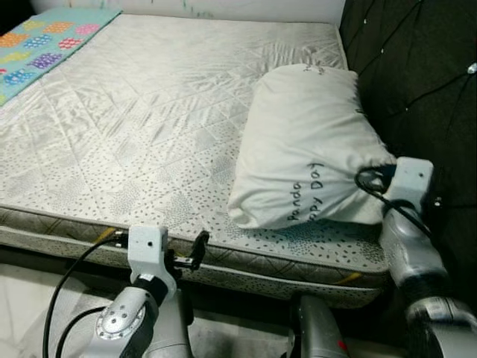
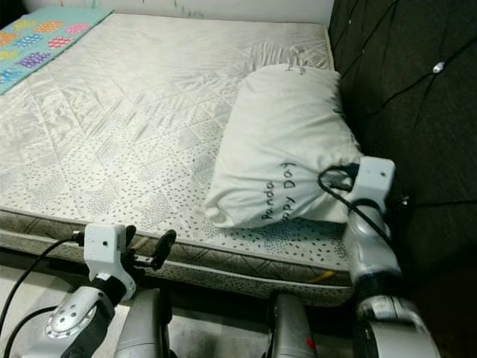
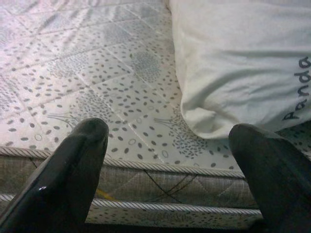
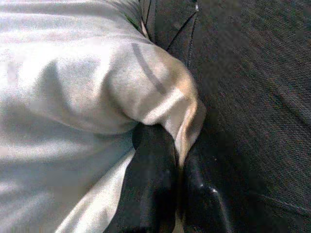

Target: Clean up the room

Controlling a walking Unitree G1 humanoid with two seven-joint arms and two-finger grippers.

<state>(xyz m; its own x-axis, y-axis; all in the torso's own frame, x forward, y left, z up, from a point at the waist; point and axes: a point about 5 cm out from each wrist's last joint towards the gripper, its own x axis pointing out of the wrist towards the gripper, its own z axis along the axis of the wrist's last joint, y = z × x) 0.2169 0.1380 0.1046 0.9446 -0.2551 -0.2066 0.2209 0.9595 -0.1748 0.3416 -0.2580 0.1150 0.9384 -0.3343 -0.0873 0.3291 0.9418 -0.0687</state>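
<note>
A white pillow (image 1: 305, 142) printed with dark lettering is seen lying on the bare quilted mattress (image 1: 149, 119) of a bed, at the right side, close against the dark tufted headboard (image 1: 425, 82). Its near right corner is pinched between the two black fingers (image 4: 150, 189) of the right hand (image 4: 177, 187), which are pressed together on a fold of the white fabric, beside the headboard. The left hand (image 3: 170, 160) is held at the near edge of the mattress, its fingers spread apart with nothing between them, aimed across the mattress toward the pillow's near left corner but apart from it. A teal blanket (image 1: 45, 41) with coloured patches is spread over the far left corner of the bed. No containers are seen on the bed.
</note>
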